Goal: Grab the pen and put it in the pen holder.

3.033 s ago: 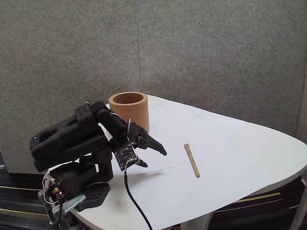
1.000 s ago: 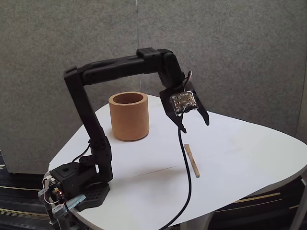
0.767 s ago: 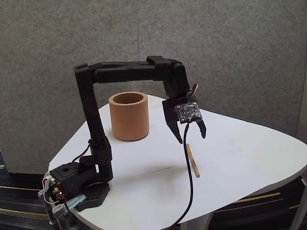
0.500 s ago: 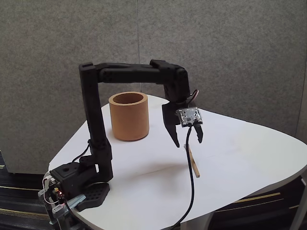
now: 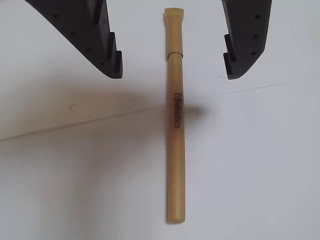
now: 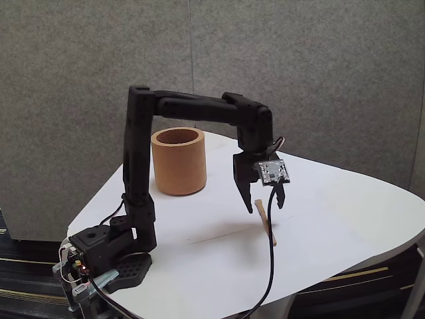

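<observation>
Single black arm (image 6: 192,106), base bottom-left in fixed view. Lower link stands approx vertical off the base, upper link runs near-horizontal to the right, wrist bends straight down. Small circuit board w/ cam sits on the wrist's side, black cable drooping from it. Hand (image 6: 265,207) points down, tips just above the bench, not touching it. Jaws spread wide, nothing between the pads. Wrist view: hand (image 5: 172,75) enters from the top edge, two black fingers (image 5: 102,45) set well apart, left one broader and slanted inward, right one shorter, both w/ stepped inner edges.
</observation>
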